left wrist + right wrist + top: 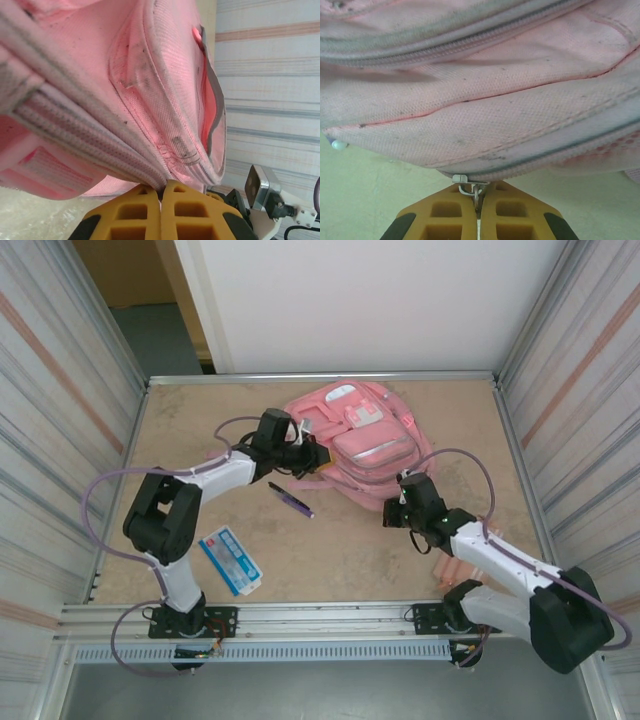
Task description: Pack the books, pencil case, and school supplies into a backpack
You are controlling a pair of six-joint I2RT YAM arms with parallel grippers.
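Plainly, both arms are working on the backpack (360, 440) rather than on anything to be packed. It lies flat toward the far edge of the tabletop (350, 560), a little right of the middle, pockets facing up.

The right claw (478, 194) has its two yellow fingers pressed fully together on the small metal zipper pull (470, 184). The ring of the pull hangs down into the seam between the fingertips. The zip track above it looks closed, so by my reading this grip is there to draw the pull along and open a compartment.

The left claw (160, 192) is also fully closed, at the side of the pack nearer the left edge of the tabletop. Its tips pinch a fold of pink fabric where a zip track runs down into them (whether a pull is caught in there too I cannot tell). The likely reason is bracing: a soft bag slides and bunches when one zip is tugged, so the second grip anchors it.

Nothing is packed yet:
- The purple pen (291, 500) lies loose near the middle of the tabletop, just off the backpack's near-left side.
- The pencil case (231, 560) lies flat toward the near-left corner, beside the left arm's base.
- The pink ribbed book (455, 570) lies by the near edge on the right, partly under the right arm.
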